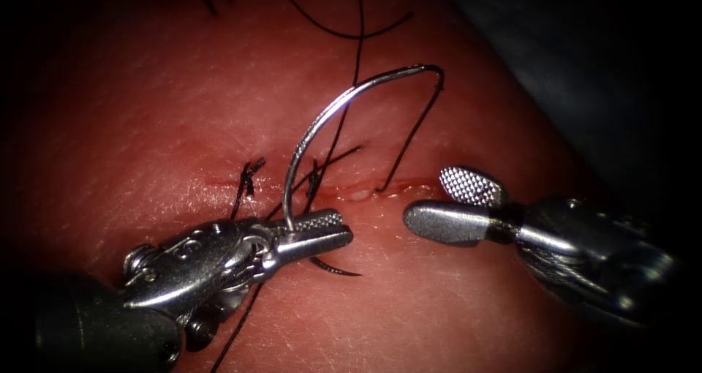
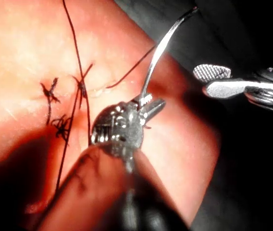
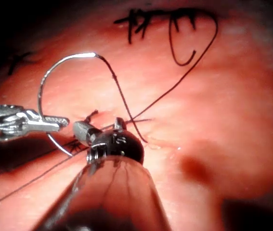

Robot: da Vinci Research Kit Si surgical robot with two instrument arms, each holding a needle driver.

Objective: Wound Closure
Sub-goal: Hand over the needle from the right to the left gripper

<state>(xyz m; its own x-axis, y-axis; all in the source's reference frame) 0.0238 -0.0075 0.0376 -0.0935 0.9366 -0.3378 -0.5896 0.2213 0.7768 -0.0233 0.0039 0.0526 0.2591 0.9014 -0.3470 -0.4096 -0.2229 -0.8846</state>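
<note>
My left tool (image 1: 344, 230) comes in low on the left, jaws shut on the curved needle (image 1: 322, 121) a short way back from its point. The point sticks out below the jaws; the body arches up and to the right, free of the tissue (image 1: 475, 110). Black thread (image 1: 413, 135) runs from the needle's rear end down into the cut (image 1: 365, 194). My right tool (image 1: 428, 197) sits just right of the left one over the cut, jaws open, holding nothing. The left wrist view has the left tool (image 2: 155, 106), needle (image 2: 158, 53) and right tool (image 2: 201, 81). The right wrist view has the right tool (image 3: 95, 126), needle (image 3: 54, 67) and left tool (image 3: 54, 122).
Two tied stitches with short cut ends (image 1: 248, 175) cross the cut's left part. Loose thread (image 1: 351, 22) lies over the far tissue, and another strand trails along the left tool's shaft. Red fluid lines the cut. The tissue falls off to dark at the upper right.
</note>
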